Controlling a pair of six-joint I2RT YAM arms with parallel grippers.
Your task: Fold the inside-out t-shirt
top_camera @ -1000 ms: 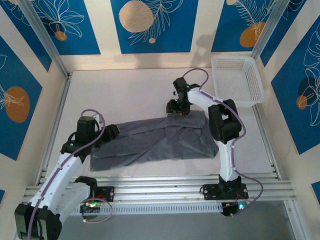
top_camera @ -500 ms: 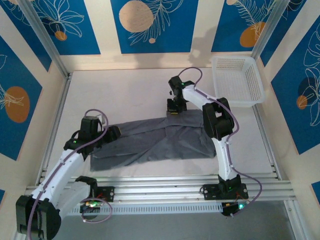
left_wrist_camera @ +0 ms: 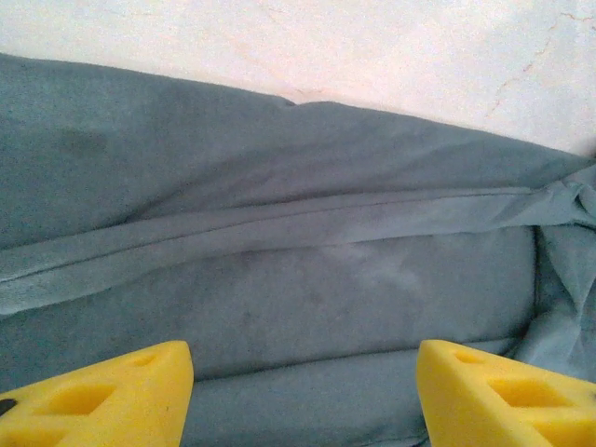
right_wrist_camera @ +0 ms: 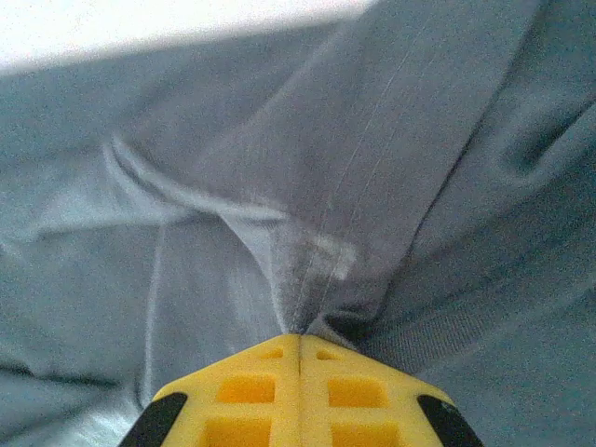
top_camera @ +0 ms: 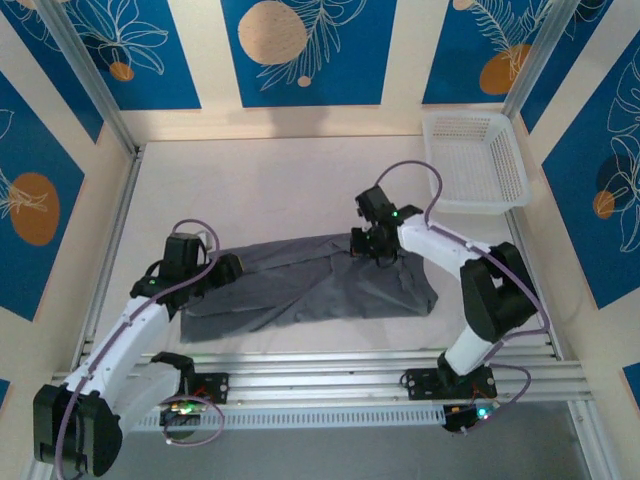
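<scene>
Left gripper point(left_wrist_camera: 303, 396) at near left, jaws apart over the cloth, inside-out t-shirt point(top_camera: 300, 285) lying rumpled across the table point(top_camera: 250, 190), right gripper point(right_wrist_camera: 298, 349) beyond, jaws closed pinching a fold near its far edge, white mesh basket point(top_camera: 475, 160) in the far right corner

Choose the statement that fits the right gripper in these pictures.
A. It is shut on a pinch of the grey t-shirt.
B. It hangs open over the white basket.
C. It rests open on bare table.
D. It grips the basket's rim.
A: the right wrist view shows the right gripper with its jaws pressed together and a fold of the t-shirt drawn into their tip.
</scene>
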